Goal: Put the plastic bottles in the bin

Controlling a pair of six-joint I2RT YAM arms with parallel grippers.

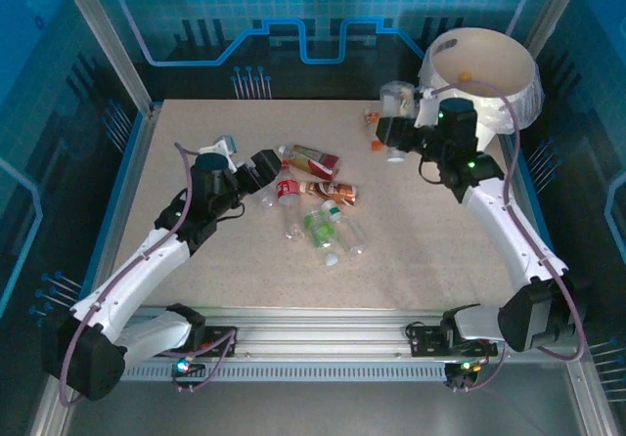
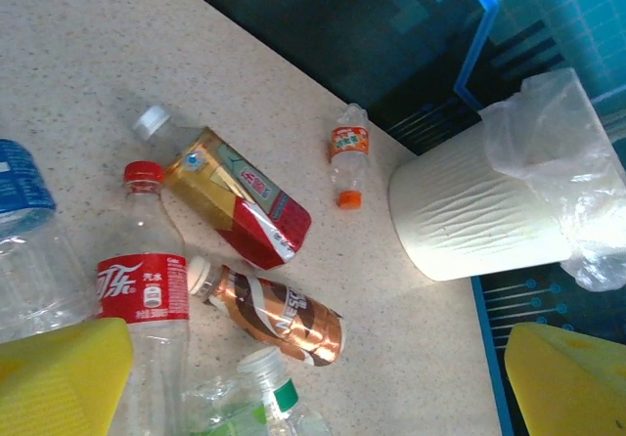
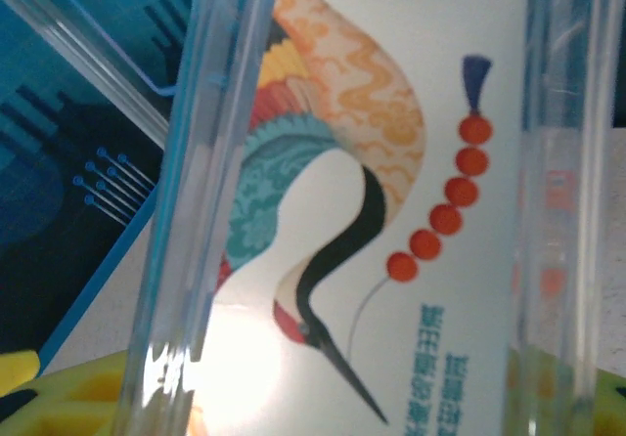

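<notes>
Top external: your right gripper point(image 1: 396, 131) is clamped on the crane-label bottle point(image 3: 391, 162) beside the bin point(image 1: 533, 89), left gripper point(image 1: 266, 172) wide open, empty, over the bottle pile point(image 1: 318, 206); next, carry over the rim and release.

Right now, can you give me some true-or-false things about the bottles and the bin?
1. The right gripper holds a bottle. True.
2. The bin has tipped over. False: it stands upright at the far right corner of the table.
3. The left gripper is open. True.
4. The red-capped bottle is in the bin. False: it lies on the table.
</notes>
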